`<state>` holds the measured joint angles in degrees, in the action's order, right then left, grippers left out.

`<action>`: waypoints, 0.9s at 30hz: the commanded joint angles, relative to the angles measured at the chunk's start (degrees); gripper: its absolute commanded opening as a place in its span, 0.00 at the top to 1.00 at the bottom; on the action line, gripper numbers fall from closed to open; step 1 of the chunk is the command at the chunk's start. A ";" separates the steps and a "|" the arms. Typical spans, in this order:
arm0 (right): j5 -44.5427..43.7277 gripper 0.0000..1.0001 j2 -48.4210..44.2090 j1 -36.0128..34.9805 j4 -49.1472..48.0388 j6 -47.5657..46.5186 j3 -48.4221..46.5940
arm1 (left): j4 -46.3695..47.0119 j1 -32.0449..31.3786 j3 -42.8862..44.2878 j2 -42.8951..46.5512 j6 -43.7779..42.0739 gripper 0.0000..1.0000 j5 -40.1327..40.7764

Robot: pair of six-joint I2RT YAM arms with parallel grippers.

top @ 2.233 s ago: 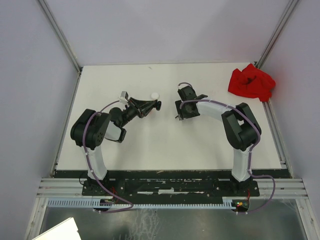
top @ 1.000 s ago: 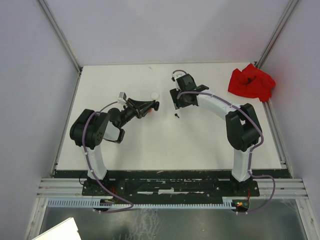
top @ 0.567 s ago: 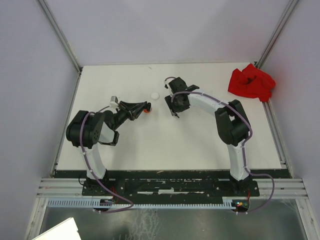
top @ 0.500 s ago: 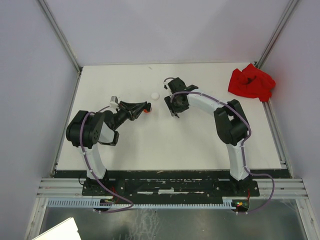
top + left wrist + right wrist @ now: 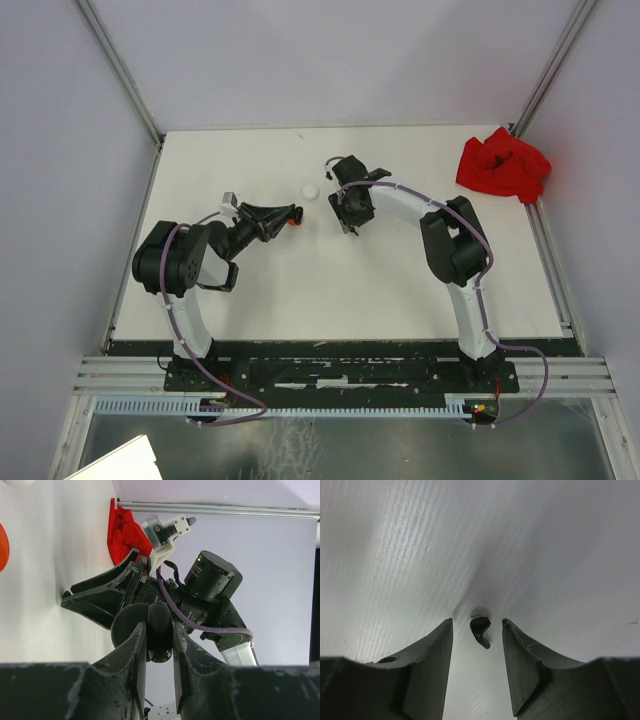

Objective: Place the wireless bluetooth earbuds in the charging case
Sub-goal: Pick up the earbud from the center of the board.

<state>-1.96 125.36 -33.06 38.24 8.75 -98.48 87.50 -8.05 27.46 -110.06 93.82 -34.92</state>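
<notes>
The left end effector (image 5: 159, 626) is clamped on a black charging case (image 5: 125, 625), its two fingers pressed against the rounded body and holding it off the white worktop (image 5: 400, 290). An orange-red round thing (image 5: 295, 213) sits just beside the tips of that end effector in the overhead view, and a small white round thing (image 5: 310, 191) lies on the worktop a little farther back, between the two arms.

The right end effector (image 5: 477, 621) is down at the surface with its fingers apart. Between them lies a black earbud (image 5: 480, 626) – tiny and comma-shaped, with its rounded head away from the camera and its stem pointing back toward the wrist. It rests on the worktop, with a gap on each side, so neither finger touches it.

A crumpled red cloth (image 5: 503, 165) lies at the far right corner of the worktop – well apart from both arms.
</notes>
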 commanded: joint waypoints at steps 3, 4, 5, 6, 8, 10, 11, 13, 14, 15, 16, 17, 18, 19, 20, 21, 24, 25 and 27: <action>-0.26 0.50 1.33 -0.03 0.11 0.51 -2.60 | 8.91 0.41 -0.09 1.96 0.90 0.97 -1.35; -0.27 0.50 1.37 -0.02 0.09 0.60 -2.62 | 8.83 0.37 -0.19 1.96 0.87 0.97 -1.37; -0.24 0.50 1.50 -0.02 0.10 0.69 -2.60 | 8.87 0.39 -0.15 1.96 0.76 0.97 -1.33; -0.25 0.51 1.55 0.01 0.17 0.66 -2.61 | 8.91 0.34 -0.14 1.96 0.80 0.97 -1.31; -0.09 0.52 1.71 0.10 0.21 0.82 -2.52 | 8.87 0.39 -0.14 1.96 0.78 0.97 -1.29; 0.02 0.53 1.79 0.08 0.26 0.99 -2.51 | 8.85 0.38 -0.24 2.00 0.71 0.97 -1.29; 0.10 0.54 1.81 0.12 0.24 1.07 -2.47 | 8.86 0.37 -0.27 2.04 0.72 0.97 -1.25; 0.33 0.57 1.85 0.31 0.26 1.22 -2.42 | 8.83 0.39 -0.32 2.04 0.73 0.97 -1.29; 0.49 0.58 1.83 0.29 0.35 1.33 -2.46 | 8.82 0.40 -0.31 2.04 0.67 0.97 -1.29; 0.59 0.59 1.83 0.37 0.29 1.43 -2.35 | 8.85 0.33 -0.36 2.04 0.60 0.97 -1.29; 0.70 0.60 1.75 0.45 0.27 1.44 -2.26 | 8.86 0.39 -0.41 2.04 0.59 0.97 -1.29; 0.79 0.61 1.73 0.46 0.26 1.49 -2.25 | 8.91 0.35 -0.46 2.04 0.60 0.97 -1.28; 0.81 0.61 1.75 0.54 0.28 1.55 -2.25 | 8.90 0.36 -0.40 2.04 0.58 0.97 -1.29; 0.86 0.62 1.73 0.61 0.38 1.52 -2.25 | 8.91 0.37 -0.39 2.02 0.57 0.97 -1.25; 0.96 0.63 1.80 0.65 0.36 1.55 -2.24 | 8.87 0.33 -0.39 2.08 0.57 0.97 -1.29; 0.99 0.64 1.81 0.71 0.54 1.61 -2.24 | 8.83 0.34 -0.47 2.13 0.57 0.97 -1.27; 1.16 0.73 2.02 0.75 0.52 1.73 -2.12 | 8.83 0.33 -0.31 2.05 0.57 0.97 -1.29; 1.22 0.78 2.18 0.80 0.65 1.72 -2.18 | 8.81 0.33 -0.27 2.07 0.61 0.97 -1.32; 1.17 0.87 2.42 0.87 0.90 1.71 -2.38 | 8.85 0.34 -0.29 1.97 0.49 0.97 -1.29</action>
<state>-1.23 126.63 -32.51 38.65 9.91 -98.80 87.53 -8.05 27.29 -110.06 93.82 -35.07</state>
